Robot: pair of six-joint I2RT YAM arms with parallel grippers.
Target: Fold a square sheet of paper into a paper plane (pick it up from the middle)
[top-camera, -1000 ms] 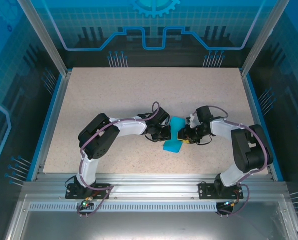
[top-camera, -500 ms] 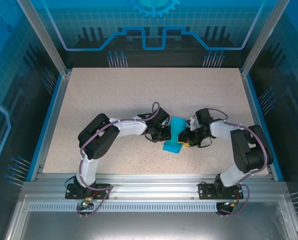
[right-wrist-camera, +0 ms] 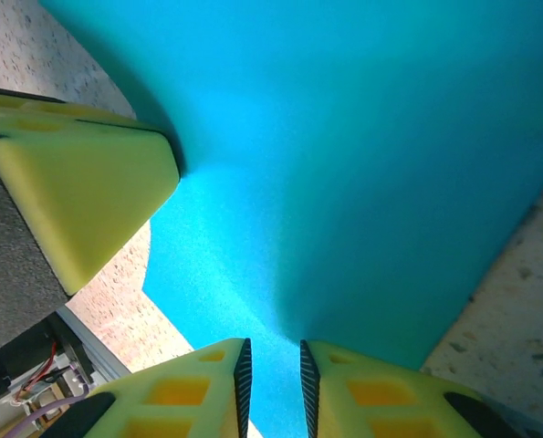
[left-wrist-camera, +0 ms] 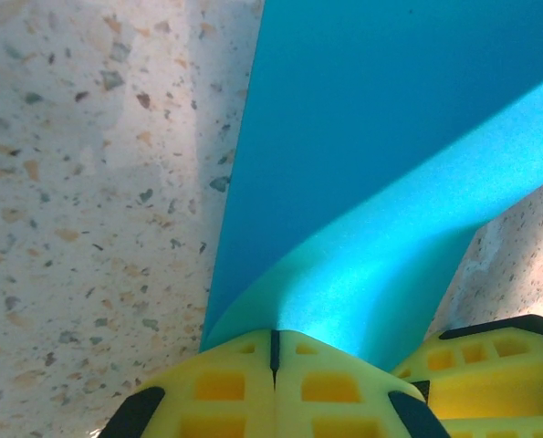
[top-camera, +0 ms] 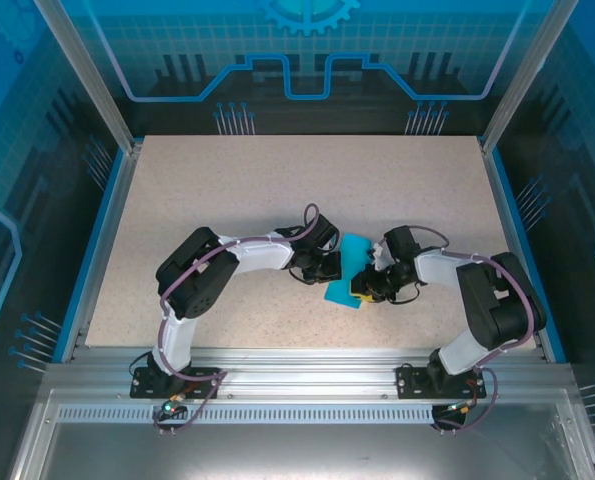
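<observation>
Left gripper (left-wrist-camera: 273,351) was pinched shut on the square sheet of paper (top-camera: 347,270) mid-worktop (top-camera: 227,190); right gripper (right-wrist-camera: 271,365), narrowly parted, straddled its edge; best closed squarely before creasing.

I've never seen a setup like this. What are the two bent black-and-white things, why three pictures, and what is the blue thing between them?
They are two robot arms bolted at the near edge of a speckled table. One picture looks down from above; the other two come from cameras on each wrist, so yellow fingers show close up. The blue thing is the square sheet of paper, curled upward between them. The left gripper is shut on its edge. The right gripper has paper between its nearly closed fingers; whether it pinches yet is unclear.
</observation>
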